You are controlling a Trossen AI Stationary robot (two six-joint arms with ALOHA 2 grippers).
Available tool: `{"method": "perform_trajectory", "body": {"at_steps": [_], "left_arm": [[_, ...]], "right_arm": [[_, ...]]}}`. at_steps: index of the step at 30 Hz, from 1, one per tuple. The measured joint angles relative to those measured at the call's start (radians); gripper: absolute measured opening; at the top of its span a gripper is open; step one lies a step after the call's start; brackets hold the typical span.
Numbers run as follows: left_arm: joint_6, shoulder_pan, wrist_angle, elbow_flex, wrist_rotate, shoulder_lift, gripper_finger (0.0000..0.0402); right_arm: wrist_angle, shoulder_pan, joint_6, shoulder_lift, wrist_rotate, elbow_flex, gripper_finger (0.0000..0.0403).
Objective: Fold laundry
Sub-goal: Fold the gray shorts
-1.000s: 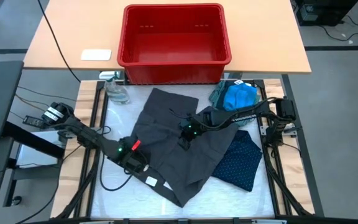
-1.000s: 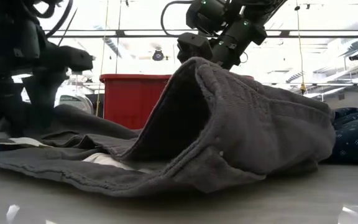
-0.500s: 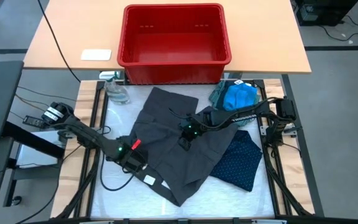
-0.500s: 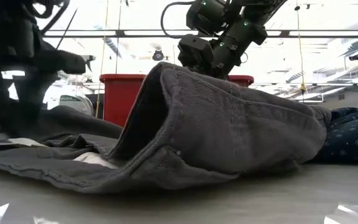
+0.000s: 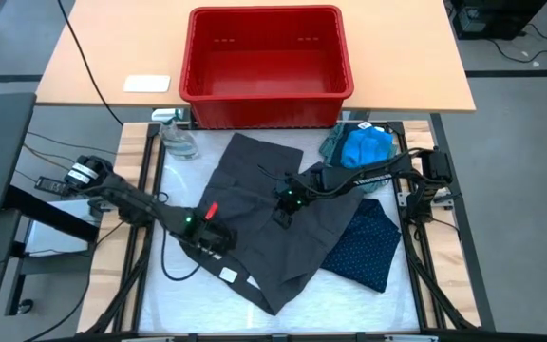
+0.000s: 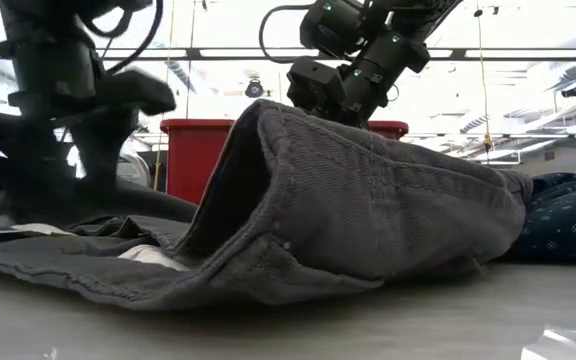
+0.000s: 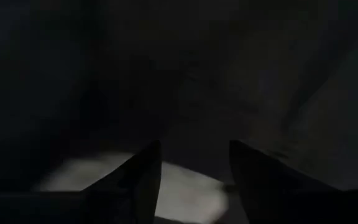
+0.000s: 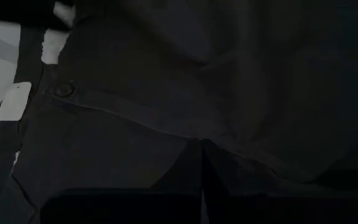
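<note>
A: We're mid-fold on the large charcoal-grey garment (image 5: pixel 278 228), spread across the middle of the work mat (image 5: pixel 174 290). The right gripper (image 5: pixel 284 201) sits over its centre, fingers clenched together, and the low view shows a tall hump of cloth rising right up to that gripper.

B: So is it pinching that fold?

A: It looks like a pinch on the raised fold, though the contact point itself is hidden from me, so that's a judgement. The right wrist view shows dark fabric, a button and a seam close ahead.

B: And the left gripper (image 5: pixel 213 237)?

A: Down at the garment's left edge, its 2 fingers (image 7: pixel 143 177) parted about halfway with a gap between them. Whether any cloth sits in that gap I can't tell; that view is very dark.

B: Next move?

A: I'd say carry the lifted layer across and lay it flat while the left side keeps the edge from dragging.

B: The rest of the laundry?

A: The bright blue piece (image 5: pixel 366 147) is far right by the red bin (image 5: pixel 267 65), and the navy dotted piece (image 5: pixel 367 245) is at the near right, partly under the grey one.
</note>
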Motion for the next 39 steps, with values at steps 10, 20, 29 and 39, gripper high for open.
{"method": "perform_trajectory", "body": {"at_steps": [10, 20, 29, 39], "left_arm": [[0.19, 0.073, -0.034, 0.0, 0.001, 0.001, 0.0143], [0.253, 0.093, -0.014, 0.0, 0.069, 0.081, 0.0136], [0.276, 0.082, -0.016, 0.0, 0.14, 0.078, 0.0053], [0.397, 0.057, -0.026, 0.135, 0.253, 0.004, 0.0003]], "right_arm": [[0.0, -0.015, 0.002, 0.0, 0.0, 0.0, 0.0007], [-0.002, -0.014, 0.003, 0.0, -0.002, 0.0, 0.0007], [-0.003, -0.018, 0.003, 0.0, 0.003, 0.0, 0.0007], [-0.028, -0.059, 0.003, 0.002, 0.028, 0.0, 0.0006]]}}
